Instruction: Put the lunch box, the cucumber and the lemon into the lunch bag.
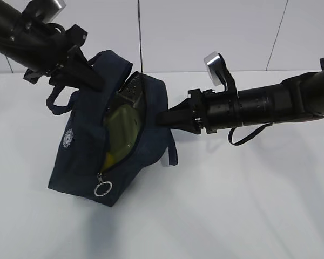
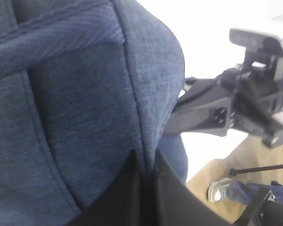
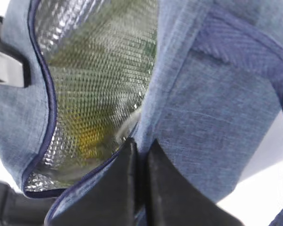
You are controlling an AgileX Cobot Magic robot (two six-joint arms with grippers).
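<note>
The navy lunch bag [image 1: 81, 156] is sitting on the white bench [image 1: 232, 205], toward its left half, tilted with its open top facing up and to the right. The left tool [image 1: 97, 81] is pinching the fabric of the bag's upper left rim, its jaws closed tight on the cloth; in the left wrist view the dark fingers [image 2: 127, 197] are meeting on a fold of blue fabric. The right tool [image 1: 163, 117] is reaching in from the right and clamping the opposite rim, its fingers [image 3: 127, 188] pressed together on the bag's edge just beside the silver lining [image 3: 99, 70]. Between the two grips the mouth is gaping open. Inside, the lunch box [image 1: 119, 127] is showing as a greenish shape, and the lemon [image 1: 111, 157] is lying below it as a yellow patch near the zipper end. The cucumber cannot be picked out. The metal ring pull [image 1: 103, 188] is hanging at the bag's lower front corner, and the white round logo [image 1: 68, 138] is facing the bench's near-left side.
</note>
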